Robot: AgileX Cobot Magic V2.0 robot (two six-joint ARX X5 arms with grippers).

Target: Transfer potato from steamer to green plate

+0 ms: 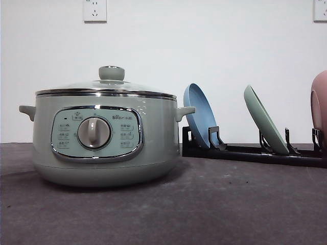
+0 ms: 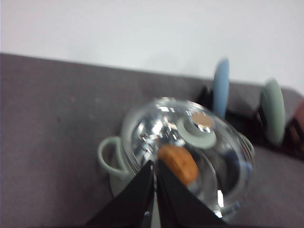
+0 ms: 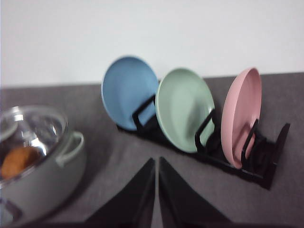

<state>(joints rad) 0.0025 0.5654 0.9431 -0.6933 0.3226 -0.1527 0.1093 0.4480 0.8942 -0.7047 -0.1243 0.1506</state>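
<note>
The sage-green steamer [image 1: 102,138] stands on the dark table at the left, its glass lid [image 1: 107,86] on. In the left wrist view the orange-brown potato [image 2: 178,164] shows through the lid [image 2: 190,142], inside the steamer [image 2: 111,159]. My left gripper [image 2: 155,166] hangs above the lid, fingers shut with nothing between them. The green plate [image 3: 185,109] stands on edge in a black rack [image 3: 247,166], between a blue and a pink plate. My right gripper [image 3: 156,164] is shut and empty, above the table in front of the rack. The potato [image 3: 19,161] also shows in the steamer [image 3: 42,185].
The blue plate [image 1: 199,115], green plate [image 1: 265,120] and pink plate [image 1: 319,104] lean in the black rack [image 1: 250,153] right of the steamer. A white wall with outlets [image 1: 95,10] stands behind. Open table surface lies in front of the steamer and rack.
</note>
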